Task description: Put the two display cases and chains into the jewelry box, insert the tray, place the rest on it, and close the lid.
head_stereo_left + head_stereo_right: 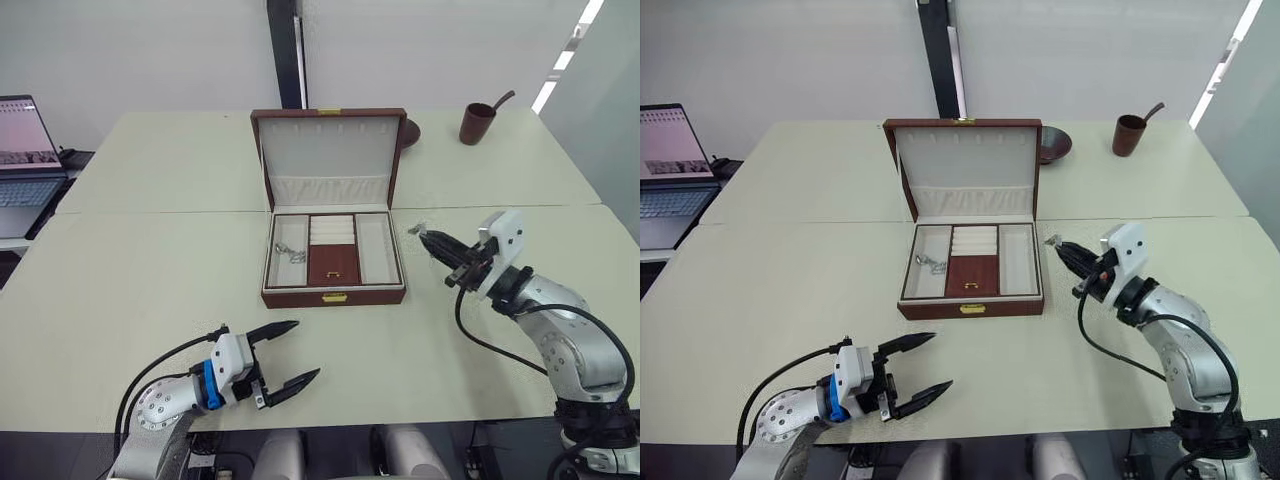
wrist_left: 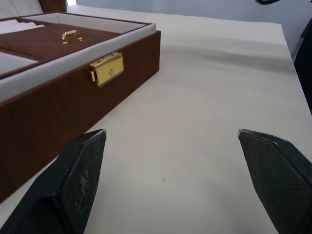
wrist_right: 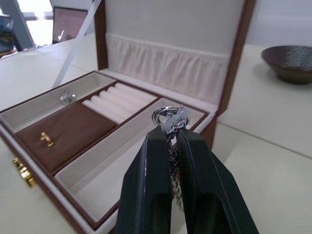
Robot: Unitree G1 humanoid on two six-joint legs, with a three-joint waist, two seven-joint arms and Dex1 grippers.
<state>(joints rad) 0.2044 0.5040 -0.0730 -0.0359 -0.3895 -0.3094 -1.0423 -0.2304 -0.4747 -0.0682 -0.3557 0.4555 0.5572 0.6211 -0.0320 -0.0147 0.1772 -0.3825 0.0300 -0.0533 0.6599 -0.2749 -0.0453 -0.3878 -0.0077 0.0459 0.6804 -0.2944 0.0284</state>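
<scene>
No text, label, brand, number or sign can be read anywhere in these views. The laptop (image 1: 25, 150) at the far left has a lit screen, but what it shows is too small and blurred to make out. The gold clasp (image 2: 107, 69) on the front of the jewelry box (image 1: 333, 294) is plain metal with a small round stud and no engraving that can be told. The gold knob (image 2: 71, 35) on the tray (image 3: 68, 129) bears no marking either.
</scene>
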